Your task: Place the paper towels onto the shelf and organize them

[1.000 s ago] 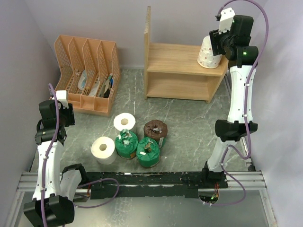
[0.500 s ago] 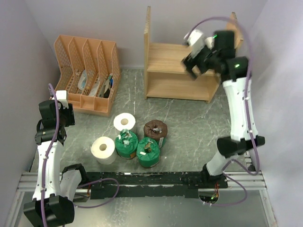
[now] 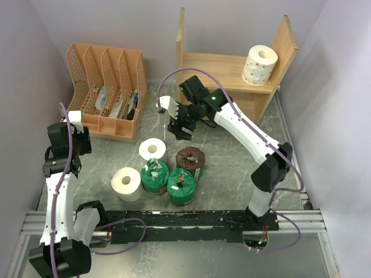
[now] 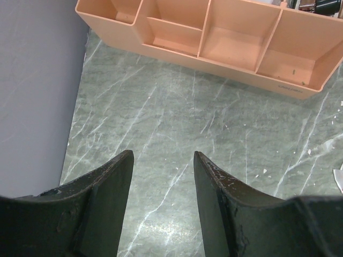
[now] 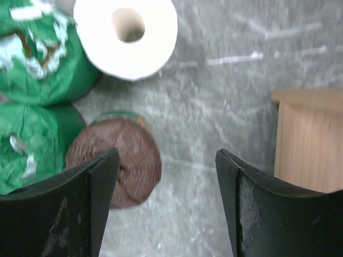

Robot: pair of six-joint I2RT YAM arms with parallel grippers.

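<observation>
One white patterned paper towel roll [image 3: 259, 63] stands on the top board of the wooden shelf [image 3: 217, 72], clear of both grippers. Two white rolls [image 3: 152, 149] [image 3: 126, 183], two green ones [image 3: 154, 175] [image 3: 181, 186] and a brown-ended roll [image 3: 191, 159] cluster on the table. My right gripper [image 3: 177, 124] hovers open above them with nothing in it. In the right wrist view it [image 5: 167, 153] frames the brown-ended roll [image 5: 118, 160], with a white roll [image 5: 127, 35] beyond. My left gripper [image 4: 162, 155] hangs open over bare table at the left.
An orange slotted file organizer [image 3: 107, 90] [image 4: 214, 43] holding a few items stands at the back left. The shelf's side panel [image 5: 308, 142] shows at the right of the right wrist view. Purple walls close in on both sides.
The right arm let go of the white roll on the shelf's top board and swung down and left to above the rolls on the table. The left arm has not moved.
</observation>
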